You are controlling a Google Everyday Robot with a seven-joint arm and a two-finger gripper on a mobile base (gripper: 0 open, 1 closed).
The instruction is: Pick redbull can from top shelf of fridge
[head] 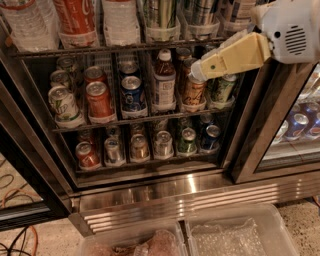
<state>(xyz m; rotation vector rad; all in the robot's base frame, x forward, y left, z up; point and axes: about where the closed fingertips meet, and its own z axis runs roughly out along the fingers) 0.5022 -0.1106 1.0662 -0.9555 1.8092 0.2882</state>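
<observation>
Where the white arm (pixel 292 30) reaches in from the upper right, its yellowish end effector (pixel 200 70) points down and left, with its tip in front of the middle rack (pixel 145 119), just below the rail of the top shelf (pixel 115 48). The tip overlaps an orange-brown can (pixel 192 95) there. Whether the end effector is open or closed cannot be told from this angle, and nothing is seen held in it.

The redbull can (pixel 199 9), slim and silver with what appear to be dark panels, stands upright on the top shelf in a clear cup holder, above the end effector's tip and apart from it. To its left stands a striped can (pixel 160 12), then a pale bottle (pixel 120 20), a red cola bottle (pixel 75 15) and water bottles (pixel 25 20) at the far left.

On the middle rack stand a green-and-white can (pixel 64 102), a red can (pixel 98 97), a blue can (pixel 132 92) and a brown bottle (pixel 164 80). A lower rack (pixel 145 159) carries a row of short cans. The fridge (pixel 200 197) has a ribbed steel base, and beyond a dark frame on the right more blue cans (pixel 300 124) show. Two clear plastic bins (pixel 235 235) sit on the floor in front, and cables (pixel 20 220) lie at lower left.
</observation>
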